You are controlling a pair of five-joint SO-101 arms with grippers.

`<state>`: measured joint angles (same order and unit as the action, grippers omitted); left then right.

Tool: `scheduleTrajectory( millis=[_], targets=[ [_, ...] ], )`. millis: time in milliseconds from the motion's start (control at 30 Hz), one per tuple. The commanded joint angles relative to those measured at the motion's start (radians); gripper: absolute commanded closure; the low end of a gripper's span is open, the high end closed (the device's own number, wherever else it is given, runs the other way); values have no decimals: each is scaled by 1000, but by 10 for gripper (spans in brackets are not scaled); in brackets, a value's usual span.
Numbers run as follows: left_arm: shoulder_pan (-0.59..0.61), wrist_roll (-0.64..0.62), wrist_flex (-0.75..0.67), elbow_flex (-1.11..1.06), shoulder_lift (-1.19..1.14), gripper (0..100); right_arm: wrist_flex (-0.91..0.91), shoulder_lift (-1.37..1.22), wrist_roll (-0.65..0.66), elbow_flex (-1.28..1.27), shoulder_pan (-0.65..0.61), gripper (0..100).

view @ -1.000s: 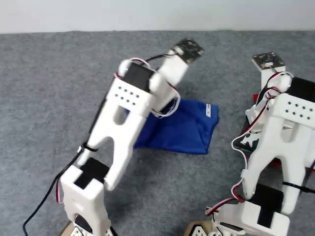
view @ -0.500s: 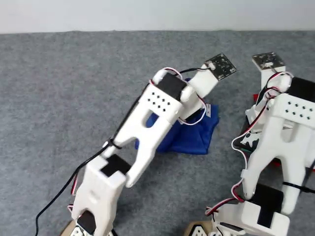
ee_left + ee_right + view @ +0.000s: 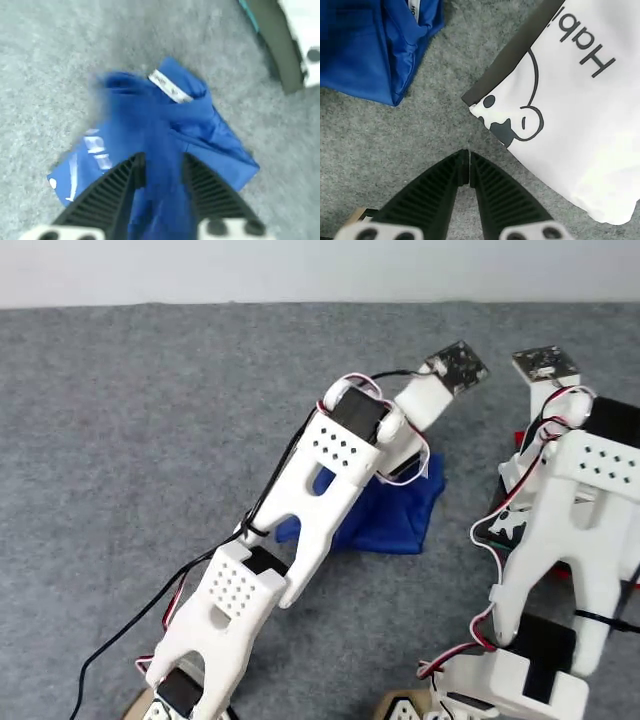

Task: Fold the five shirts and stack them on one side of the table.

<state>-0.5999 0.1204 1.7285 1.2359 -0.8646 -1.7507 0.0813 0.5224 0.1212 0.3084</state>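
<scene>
**A:** Where was the blue shirt [image 3: 395,515]?

**B:** Right of centre in the high view, on the grey desk [image 3: 120,440], near the white printed shirt [image 3: 570,100] at the right edge, probably the stacking side.

**A:** And the left gripper [image 3: 162,172]?

**B:** Its fingers were opening above the blue fabric, likely to drag or fold it over.

**A:** The right gripper [image 3: 469,167]?

**B:** Fingers closed on nothing, parked over bare desk between both shirts, seemingly keeping clear.
</scene>
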Motion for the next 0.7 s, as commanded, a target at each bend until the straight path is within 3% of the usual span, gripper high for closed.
scheduleTrajectory(
  millis=[0,133,400,667],
  targets=[
    [23,-18,29,61,80,816,-33,50,9,46,12,989],
    [54,-8,29,61,130,832,-33,50,9,46,12,989],
    [173,11,29,-87,126,987,-33,48,9,46,12,989],
    [104,107,-2,-435,123,987,-33,42,9,46,12,989]
  ],
)
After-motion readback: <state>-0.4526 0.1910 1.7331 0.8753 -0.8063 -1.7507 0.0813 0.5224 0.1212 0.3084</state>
